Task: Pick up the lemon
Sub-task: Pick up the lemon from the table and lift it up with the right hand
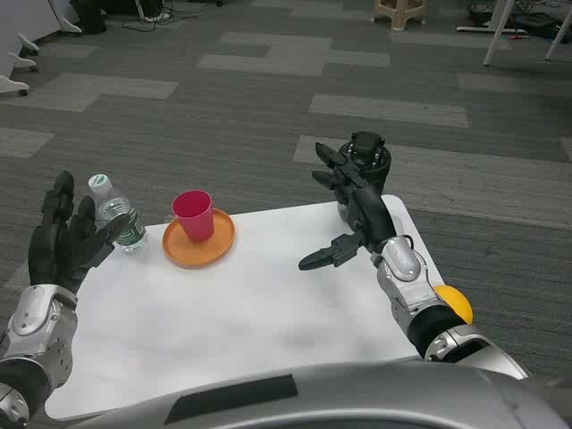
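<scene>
Over on the robot's right, the right hand (353,210) hangs above the far right part of the white table (232,313) with its fingers spread wide, holding and touching nothing. Meanwhile the left hand (63,241) is raised at the left edge, fingers apart and empty, close beside a clear water bottle (116,214) whose green label is too small to read. Only a yellow patch of the lemon (456,304) shows at the table's right edge behind the right forearm, so its long axis cannot be told.
</scene>
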